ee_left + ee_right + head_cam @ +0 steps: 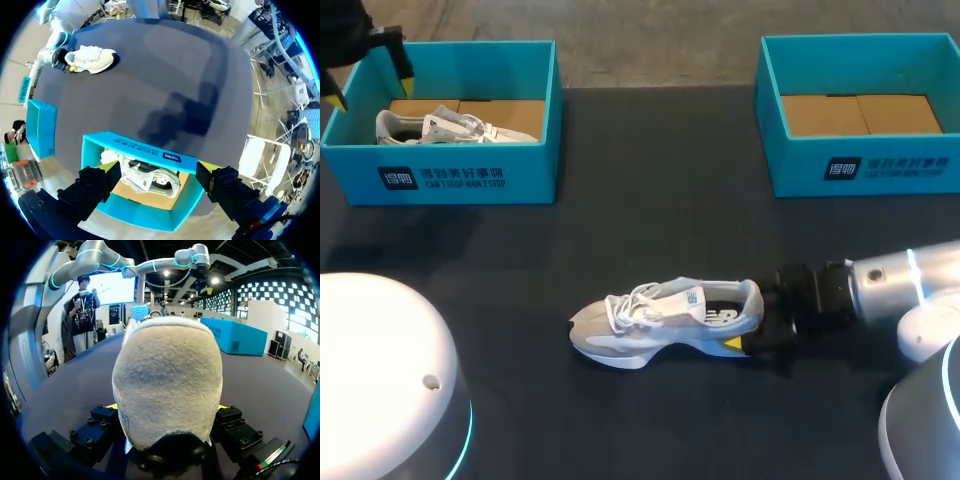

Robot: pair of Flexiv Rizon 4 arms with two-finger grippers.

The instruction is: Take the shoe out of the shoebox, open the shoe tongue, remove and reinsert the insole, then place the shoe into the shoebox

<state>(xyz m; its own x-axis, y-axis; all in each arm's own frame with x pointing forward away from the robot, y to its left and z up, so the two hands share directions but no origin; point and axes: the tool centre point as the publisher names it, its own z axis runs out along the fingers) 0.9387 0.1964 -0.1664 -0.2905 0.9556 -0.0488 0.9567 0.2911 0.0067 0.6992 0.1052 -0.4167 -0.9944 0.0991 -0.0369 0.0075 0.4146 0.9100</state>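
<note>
A grey and white shoe point(665, 320) stands upright on the dark table, toe pointing left, also seen far ahead in the left wrist view as the shoe point(90, 59). My right gripper point(758, 328) is at its heel. In the right wrist view the heel point(167, 380) fills the space between the fingers of the right gripper point(167, 407), which is shut on it from both sides. My left gripper point(370, 80) hangs open above the left blue shoebox point(470, 180). A second shoe point(145, 175) lies in that box, below the left gripper point(159, 169).
A second blue shoebox point(860, 165) stands at the back right with only its cardboard floor showing. My robot's white base domes sit at the near left and near right corners. Dark table lies between the two boxes and in front of the shoe.
</note>
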